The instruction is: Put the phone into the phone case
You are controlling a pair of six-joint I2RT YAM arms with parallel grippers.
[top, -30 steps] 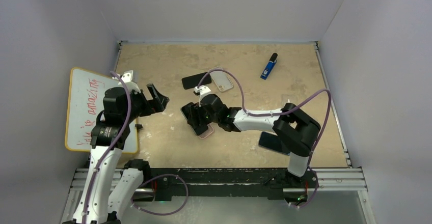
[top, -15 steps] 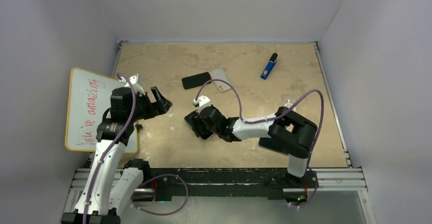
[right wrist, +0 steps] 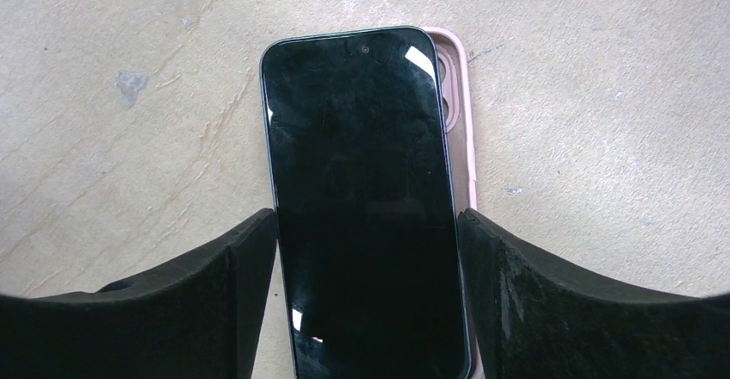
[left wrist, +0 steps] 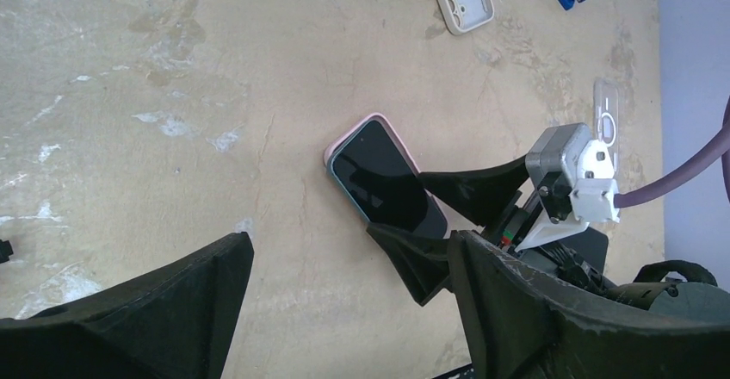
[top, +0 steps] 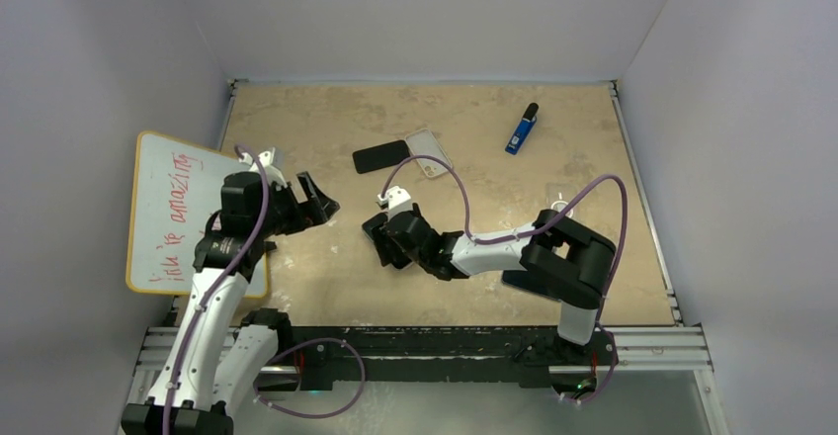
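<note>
The black phone (right wrist: 361,198) lies screen up on the pink phone case (right wrist: 463,121), whose rim shows along the phone's right side and top corner. My right gripper (right wrist: 368,250) is letting go of the phone, one finger on each long edge. In the left wrist view the phone (left wrist: 387,188) and the case's pink rim (left wrist: 334,146) rest on the table with the right gripper (left wrist: 443,224) at their near end. In the top view the right gripper (top: 380,239) covers them. My left gripper (top: 321,203) is open and empty, to the left of them and apart from them.
A whiteboard (top: 163,208) with red writing lies at the left edge. A second black phone (top: 380,156) and a pale case (top: 429,152) lie at the back middle, with a blue object (top: 522,129) further right. A dark phone (top: 522,279) lies under the right arm.
My right gripper has shifted a little right and nearer with the phone, and the pink case no longer shows in the top view. My left gripper has edged right.
</note>
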